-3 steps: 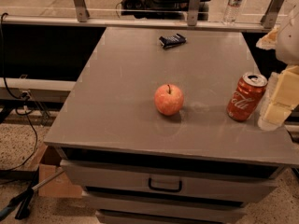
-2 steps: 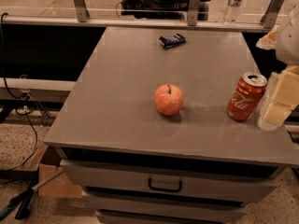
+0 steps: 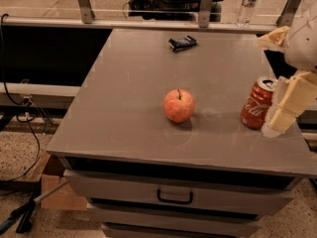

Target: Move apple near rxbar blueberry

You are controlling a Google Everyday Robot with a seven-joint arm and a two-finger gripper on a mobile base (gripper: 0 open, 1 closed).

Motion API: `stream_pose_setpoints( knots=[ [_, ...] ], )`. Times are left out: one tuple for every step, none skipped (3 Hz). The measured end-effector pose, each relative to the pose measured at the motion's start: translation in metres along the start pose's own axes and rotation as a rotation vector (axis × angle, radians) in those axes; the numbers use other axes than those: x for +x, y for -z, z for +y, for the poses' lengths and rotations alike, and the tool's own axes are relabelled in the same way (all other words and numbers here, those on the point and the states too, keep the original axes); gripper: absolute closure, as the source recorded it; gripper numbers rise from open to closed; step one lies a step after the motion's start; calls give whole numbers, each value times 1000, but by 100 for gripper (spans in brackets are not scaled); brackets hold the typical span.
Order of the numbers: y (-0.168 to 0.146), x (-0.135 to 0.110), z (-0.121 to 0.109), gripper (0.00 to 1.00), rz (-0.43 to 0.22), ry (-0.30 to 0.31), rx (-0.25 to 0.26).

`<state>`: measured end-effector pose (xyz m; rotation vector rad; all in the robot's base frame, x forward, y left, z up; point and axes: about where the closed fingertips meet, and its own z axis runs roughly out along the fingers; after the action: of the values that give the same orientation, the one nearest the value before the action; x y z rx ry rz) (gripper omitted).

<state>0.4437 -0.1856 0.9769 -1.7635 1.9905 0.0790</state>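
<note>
The apple (image 3: 179,105), red and yellowish with a short dark stem, stands near the middle of the grey cabinet top (image 3: 129,98). The rxbar blueberry (image 3: 182,43), a flat dark navy bar, lies near the far edge of the top, well behind the apple. My gripper (image 3: 286,108), cream-coloured, hangs at the right edge of the view, just right of a red Coca-Cola can (image 3: 256,103) and well to the right of the apple. It holds nothing that I can see.
The cabinet has a drawer with a dark handle (image 3: 175,197) at the front. A metal rail (image 3: 148,23) runs behind the top, with a water bottle (image 3: 247,4) beyond it. Cables and a cardboard box (image 3: 57,190) lie on the floor at left.
</note>
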Motion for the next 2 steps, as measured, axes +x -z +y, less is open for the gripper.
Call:
stream_pose_setpoints(
  knots=[
    [-13,-38,1,0,-129,27,-29],
    [-36,-72,2,0,-165,-16,-28]
  ],
)
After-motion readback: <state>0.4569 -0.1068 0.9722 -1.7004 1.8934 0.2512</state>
